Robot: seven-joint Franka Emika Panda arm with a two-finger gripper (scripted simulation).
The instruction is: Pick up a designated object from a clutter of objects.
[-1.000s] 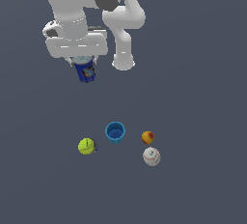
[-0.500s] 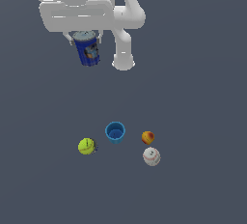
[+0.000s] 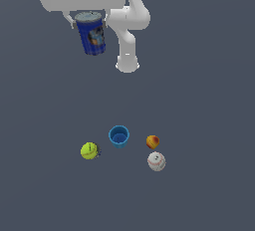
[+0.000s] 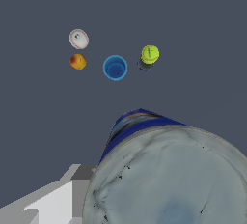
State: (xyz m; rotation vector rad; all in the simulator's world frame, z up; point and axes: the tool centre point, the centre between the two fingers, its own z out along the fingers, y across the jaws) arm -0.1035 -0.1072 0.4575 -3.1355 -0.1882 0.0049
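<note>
Plain dark grey floor (image 3: pixel 209 100) everywhere, without walls or edges in sight, so plenty of open room on all sides. High above the light blue open cup (image 3: pixel 118 136), and toward the exterior view's left of it, hangs the small dark blue cylindrical can with silver-grey top and picture label (image 3: pixel 92 32), clear of the floor. Pinched at its upper part between the fingers of the white gripper (image 3: pixel 88 20), one finger on each side, closed on the can. Long axis of the can close to upright, only a little tilted, the lid up against the gripper's underside. In the wrist view, fills the near field with its grey lid (image 4: pixel 169 179), with only one finger showing at the lid's left edge, the other hidden there.

Far below, well apart from the can, lies the rest of the clutter around the cup: yellow-green tennis ball (image 3: pixel 89 151) on the exterior view's left of the cup, orange-red ball (image 3: pixel 152 141) on its right, white baseball with red stitching (image 3: pixel 156 161) just beside the orange-red ball.

Probably nothing left but to hold the grip firm; no obstacle near the can, only the white arm column (image 3: pixel 127 51) beside it on the exterior view's right.
</note>
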